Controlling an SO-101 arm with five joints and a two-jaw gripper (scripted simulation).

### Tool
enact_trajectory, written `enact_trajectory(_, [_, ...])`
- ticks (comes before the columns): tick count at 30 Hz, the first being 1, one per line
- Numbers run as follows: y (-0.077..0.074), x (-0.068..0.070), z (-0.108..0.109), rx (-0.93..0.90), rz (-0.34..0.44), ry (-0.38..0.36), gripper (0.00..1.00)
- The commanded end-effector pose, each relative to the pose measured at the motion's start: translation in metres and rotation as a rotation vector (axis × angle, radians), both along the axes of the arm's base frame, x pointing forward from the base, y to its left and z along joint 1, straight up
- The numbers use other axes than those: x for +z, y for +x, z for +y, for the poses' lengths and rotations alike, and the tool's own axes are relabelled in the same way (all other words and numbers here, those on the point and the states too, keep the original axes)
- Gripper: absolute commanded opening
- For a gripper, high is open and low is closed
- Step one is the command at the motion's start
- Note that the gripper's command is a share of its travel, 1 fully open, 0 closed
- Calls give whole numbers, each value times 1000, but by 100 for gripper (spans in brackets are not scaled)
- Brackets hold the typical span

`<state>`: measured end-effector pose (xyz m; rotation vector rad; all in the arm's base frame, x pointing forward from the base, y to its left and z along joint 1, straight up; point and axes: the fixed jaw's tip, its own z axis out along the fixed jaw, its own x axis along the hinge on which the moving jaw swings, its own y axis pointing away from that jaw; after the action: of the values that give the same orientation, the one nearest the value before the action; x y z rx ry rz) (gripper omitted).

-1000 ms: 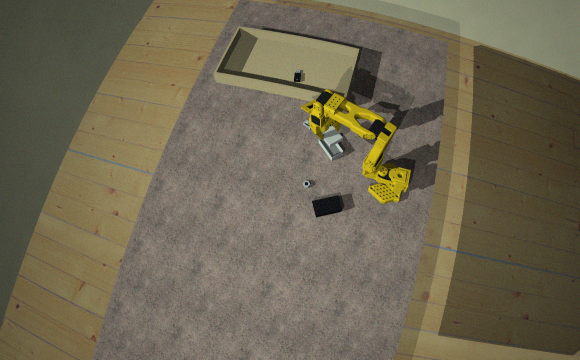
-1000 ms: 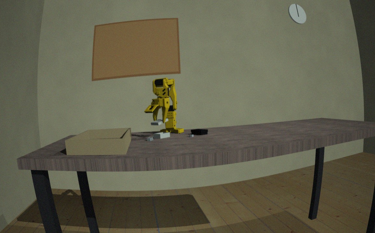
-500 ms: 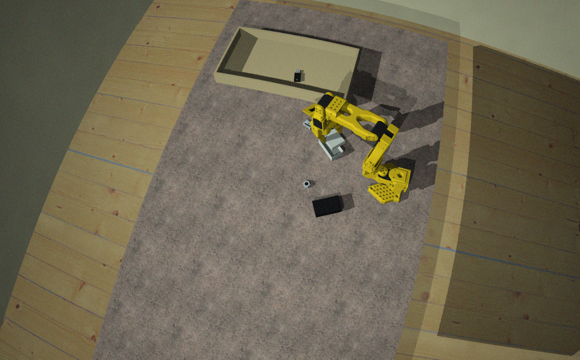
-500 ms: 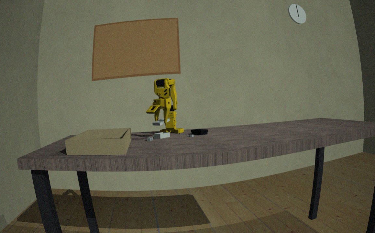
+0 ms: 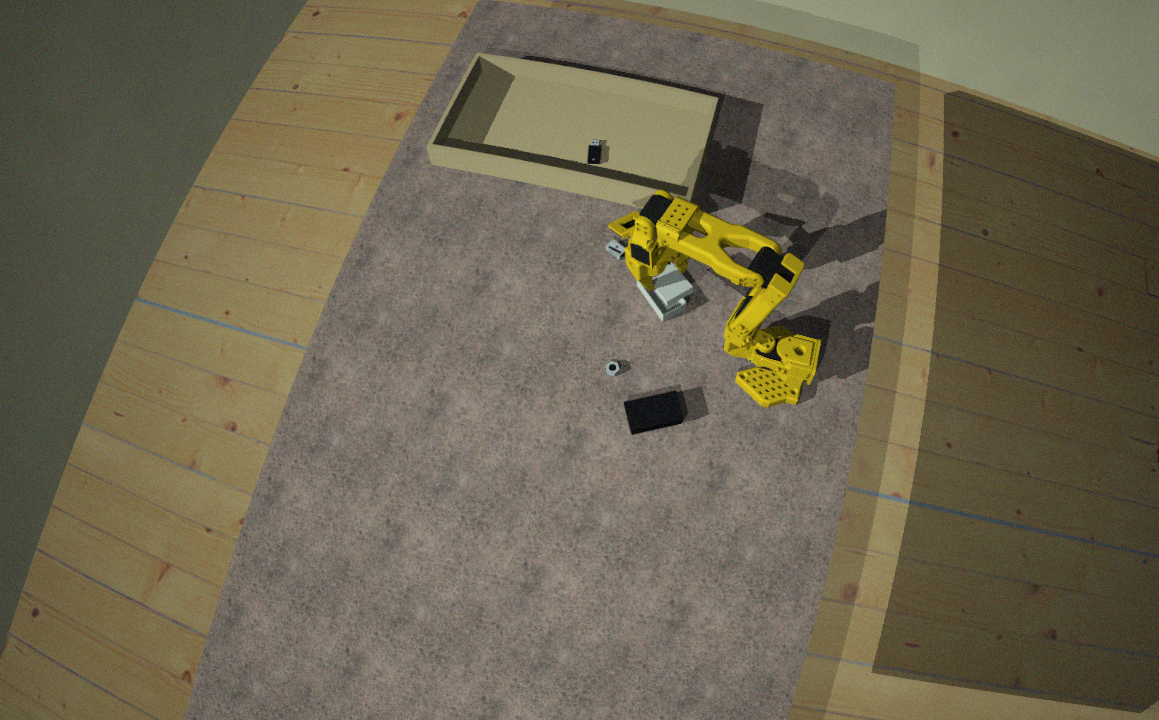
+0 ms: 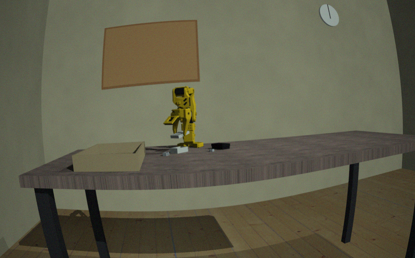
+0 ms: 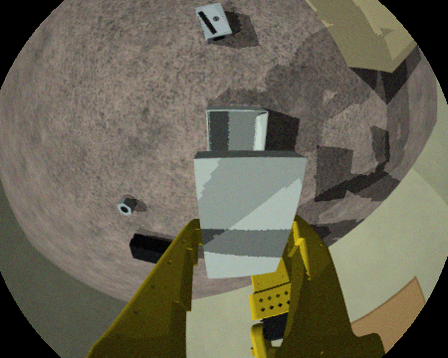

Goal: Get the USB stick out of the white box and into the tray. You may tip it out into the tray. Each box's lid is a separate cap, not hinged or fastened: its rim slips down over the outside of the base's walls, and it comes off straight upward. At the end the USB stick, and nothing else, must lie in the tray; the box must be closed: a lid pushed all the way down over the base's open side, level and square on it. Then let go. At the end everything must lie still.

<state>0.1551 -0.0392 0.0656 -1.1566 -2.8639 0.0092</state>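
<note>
The USB stick (image 5: pixel 594 152) lies on the floor of the beige tray (image 5: pixel 547 107) (image 6: pixel 106 162) (image 7: pixel 353 35), near its long wall on the arm's side. The white box's base (image 5: pixel 657 305) (image 6: pixel 179 149) (image 7: pixel 236 128) stands on the table with its open side up; part of its inside shows, the rest is hidden under the lid. My gripper (image 6: pixel 180 133) (image 7: pixel 246 224) is shut on the white lid (image 5: pixel 672 284) (image 6: pixel 177 135) (image 7: pixel 249 194) and holds it in the air above the base, apart from it. In the wrist view the lid covers the base's near part.
A grey sharpener (image 5: pixel 615 249) (image 6: pixel 165 153) (image 7: pixel 214 22) lies between the base and the tray. A metal nut (image 5: pixel 613 367) (image 6: pixel 211 150) (image 7: pixel 125 206) and a black box (image 5: pixel 653 411) (image 6: pixel 220 147) (image 7: pixel 149 248) are on the base's other side.
</note>
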Motion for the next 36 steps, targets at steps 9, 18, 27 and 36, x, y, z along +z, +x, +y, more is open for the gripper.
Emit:
enact_trajectory(9, [4,6,0,-3,-52,-14,22])
enact_trajectory(18, [4,6,0,-3,-52,-14,22])
enact_trajectory(27, [5,6,-1,-3,-52,-14,22])
enact_trajectory(36, [7,6,-3,-3,-52,-14,22])
